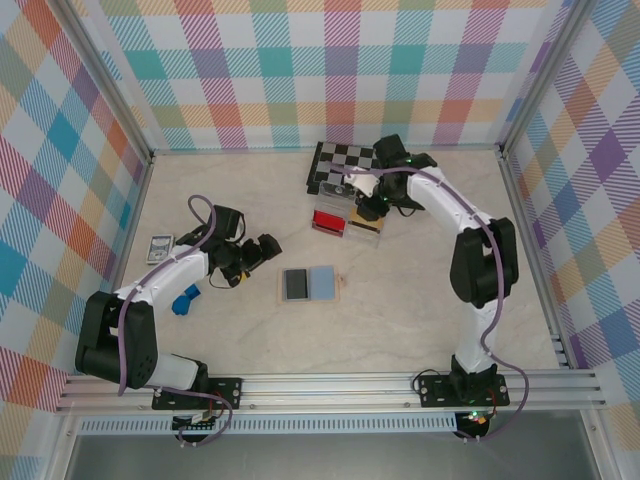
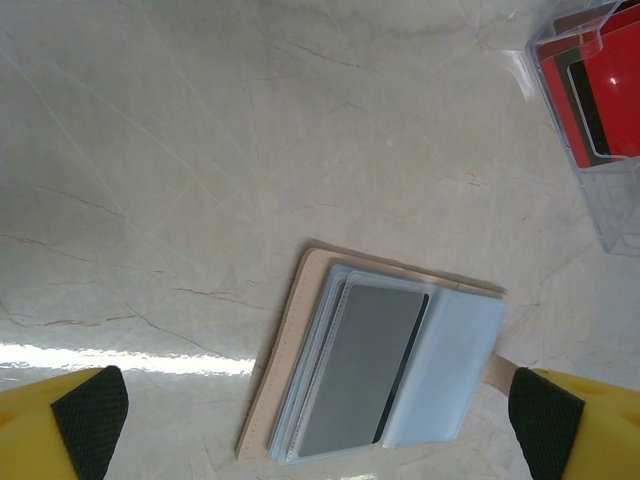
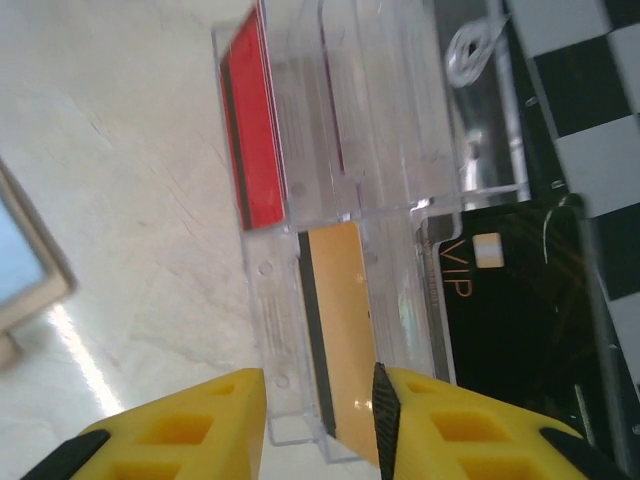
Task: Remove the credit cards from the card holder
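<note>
Pale marbled surface (image 2: 200, 150): red plastic card (image 3: 262, 130) and orange-tan card (image 3: 338, 320) lie in clear tray (image 3: 400, 100), one o'clock of light blue folding holder (image 2: 450, 360); dark grey card (image 2: 360, 370) left inside. Left jaws wide, right jaws slightly parted.

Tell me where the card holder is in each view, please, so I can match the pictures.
Top: card holder lies open at picture centre.
Left wrist: card holder at lower centre, grey card inside.
Right wrist: card holder cut by left edge.
Shared landmark: clear tray holding a red card.
</note>
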Tool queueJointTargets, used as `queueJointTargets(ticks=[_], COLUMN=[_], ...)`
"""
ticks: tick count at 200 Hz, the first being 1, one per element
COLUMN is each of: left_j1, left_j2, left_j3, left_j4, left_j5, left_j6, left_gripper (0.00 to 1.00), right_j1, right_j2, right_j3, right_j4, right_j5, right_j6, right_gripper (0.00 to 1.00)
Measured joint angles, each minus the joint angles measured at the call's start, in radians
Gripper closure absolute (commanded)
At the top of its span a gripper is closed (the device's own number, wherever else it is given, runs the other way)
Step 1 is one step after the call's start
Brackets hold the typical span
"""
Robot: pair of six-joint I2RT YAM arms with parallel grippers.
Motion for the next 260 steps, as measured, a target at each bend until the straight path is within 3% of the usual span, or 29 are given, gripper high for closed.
queueJointTargets(ticks=[35, 63, 77, 104, 129, 150, 164, 209, 260], left_j1=[-0.002, -0.018, -0.035, -0.098, -0.155, -0.191, -0.213, -0.225, -0.225], left_j2=[-0.027, -0.041, -0.046, -0.042, 0.001, 0.048, 0.074, 0.105, 0.165], left_j3=[-0.006, -0.007, -0.009, -0.013, -0.013, -0.012, -0.012, -0.013, -0.013], left_j4=[-0.005, -0.012, -0.012, -0.011, -0.009, -0.007, -0.007, 0.066, 0.105], left_j5=[0.013, 0.014, 0.015, 0.019, 0.019, 0.016, 0.01, 0.005, -0.01], left_j6=[0.004, 0.004, 0.001, -0.001, -0.014, -0.026, -0.028, -0.058, -0.083], left_gripper=[0.0, 0.03, 0.1, 0.2, 0.32, 0.45, 0.51, 0.62, 0.71], right_j1=[0.026, 0.104, 0.144, 0.209, 0.256, 0.288, 0.307, 0.349, 0.38], right_j2=[-0.193, -0.315, -0.33, -0.328, -0.278, -0.213, -0.174, -0.081, 0.016], right_j3=[-0.119, -0.265, -0.312, -0.411, -0.459, -0.463, -0.464, -0.462, -0.428], right_j4=[0.068, 0.132, 0.135, 0.189, 0.225, 0.274, 0.306, 0.376, 0.395], right_j5=[-0.035, -0.047, -0.053, -0.084, -0.129, -0.167, -0.187, -0.218, -0.222], right_j6=[0.224, 0.48, 0.624, 0.888, 1.06, 1.154, 1.208, 1.331, 1.39], right_gripper=[0.63, 0.6, 0.67, 0.59, 0.58, 0.6, 0.67, 0.78, 0.81])
